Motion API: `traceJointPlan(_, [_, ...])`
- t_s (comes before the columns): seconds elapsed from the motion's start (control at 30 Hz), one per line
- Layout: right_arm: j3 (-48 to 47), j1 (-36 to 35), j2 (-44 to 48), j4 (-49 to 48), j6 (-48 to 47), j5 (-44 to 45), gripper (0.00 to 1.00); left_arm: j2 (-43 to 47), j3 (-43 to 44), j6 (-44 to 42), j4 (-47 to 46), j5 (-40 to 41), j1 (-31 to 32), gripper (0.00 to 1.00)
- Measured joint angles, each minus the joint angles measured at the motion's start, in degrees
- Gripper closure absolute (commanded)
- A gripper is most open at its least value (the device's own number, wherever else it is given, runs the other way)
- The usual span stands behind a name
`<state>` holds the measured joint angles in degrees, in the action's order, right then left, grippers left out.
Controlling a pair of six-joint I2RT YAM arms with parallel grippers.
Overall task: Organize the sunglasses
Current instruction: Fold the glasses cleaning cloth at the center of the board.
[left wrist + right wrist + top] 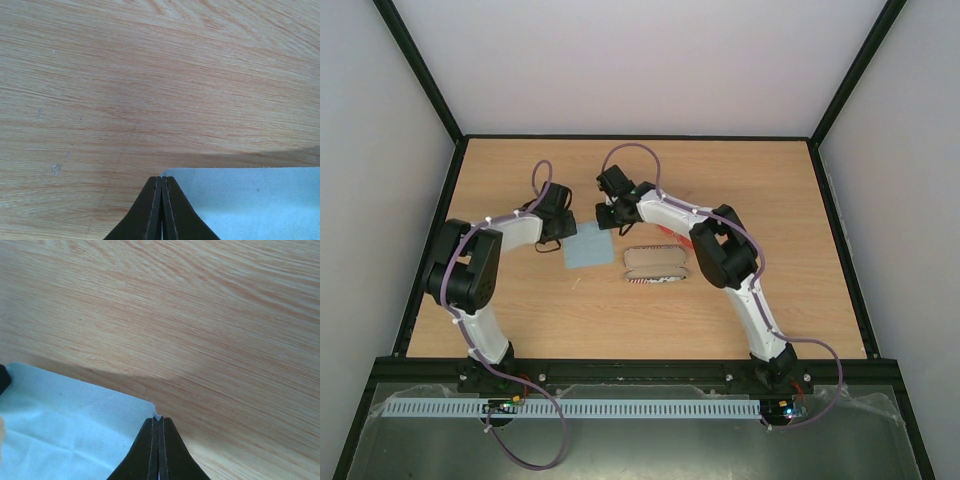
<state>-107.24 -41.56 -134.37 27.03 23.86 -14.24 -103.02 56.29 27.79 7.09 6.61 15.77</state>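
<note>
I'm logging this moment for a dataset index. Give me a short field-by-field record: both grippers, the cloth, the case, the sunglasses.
left gripper: shut, apparently pinching one far corner of the light blue cloth
right gripper: shut, apparently pinching the cloth's other far corner
cloth position: lying on the wooden table, between the two grippers
case: flag-patterned, lying to the right of the cloth, not gripped
sunglasses: only a red sliver shows beside the right arm, beyond the case; folded or open cannot be told
</note>
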Motion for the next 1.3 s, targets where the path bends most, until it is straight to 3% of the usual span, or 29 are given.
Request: traceJointPlan(1.3, [18.6,-4.3,15.5,-5.4,-0.9,-0.2,0.99,16.6,-10.2,1.0,1.9,-0.3,4.2,0.98])
